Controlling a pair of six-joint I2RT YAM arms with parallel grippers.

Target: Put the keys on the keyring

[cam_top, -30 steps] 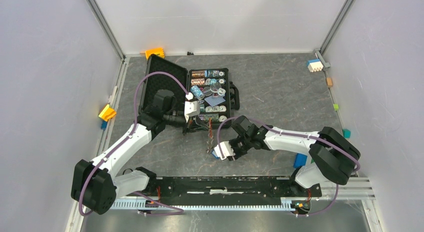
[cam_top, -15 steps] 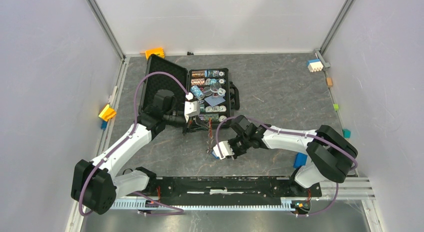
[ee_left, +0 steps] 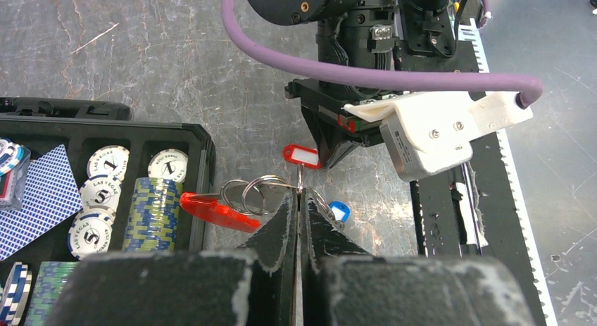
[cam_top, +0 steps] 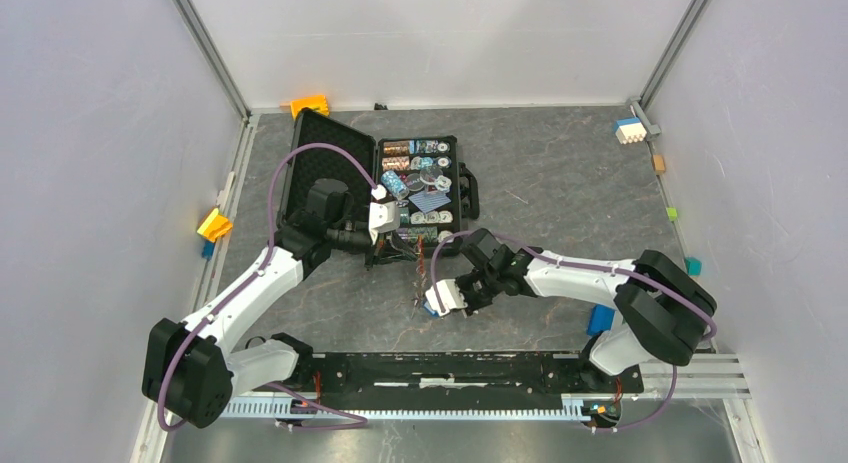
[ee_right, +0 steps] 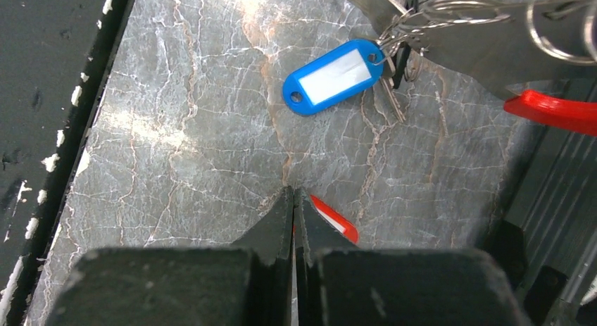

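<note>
The keyring [ee_left: 257,192] is thin polished metal, bright and reflective; its long tag [ee_left: 215,210] is smooth, glossy red plastic; the blue key [ee_right: 336,76] has a shiny blue plastic head with a matt white insert and a duller silvery metal blade; the red key [ee_left: 301,155] has the same glossy plastic in red; the left gripper [ee_left: 298,199] has 2 matt black fingers [ee_left: 278,234], rough and worn pale along the edges; the table [ee_right: 176,129] looks like grey veined stone with a faint sheen; the cable [ee_left: 366,76] is smooth purple sheathing.
</note>
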